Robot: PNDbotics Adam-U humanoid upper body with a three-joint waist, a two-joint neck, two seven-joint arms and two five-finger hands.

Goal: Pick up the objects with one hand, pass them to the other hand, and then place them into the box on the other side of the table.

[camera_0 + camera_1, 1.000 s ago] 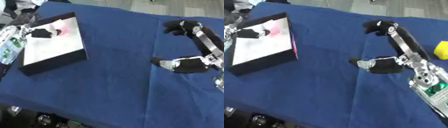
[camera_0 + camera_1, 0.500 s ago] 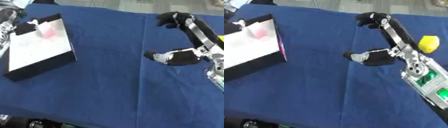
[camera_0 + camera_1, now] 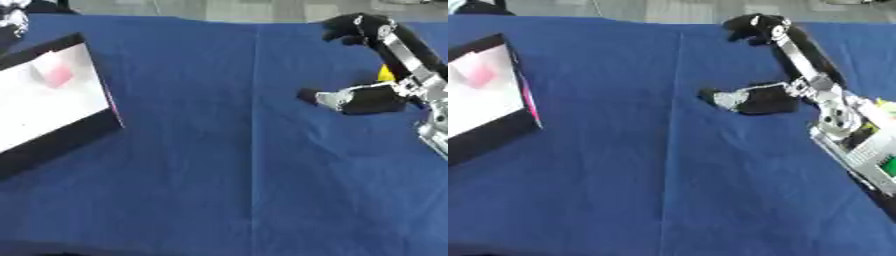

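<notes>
A: Where things lie. The pink object sits in the box at the left of the tabletop. The yellow object is far right, mostly hidden behind the right arm.

B: Hands?

A: The right hand is well above the blue cloth, near the yellow object and apart from it, with nothing visible in it. Curled or straight, I cannot tell. Only a sliver of the left hand shows at the top left corner, beyond the box's far end; its state is unreadable.

B: Risks from here?

A: Judgement only. The yellow object lies behind the arm, so a reach could come in blind, and the arm could nudge it toward the right edge. It looks rounded and may roll once bumped. Second, the handover: the hands are well apart, so both must come to the middle, and a release before the left hand has closed would drop the object.

B: Room?

A: The middle of the cloth is a wide bare stretch, good for the pass. It is tight on the right, where object, arm and edge crowd together. The box's raised dark wall faces the centre, so the left hand must carry over it, not into it.
</notes>
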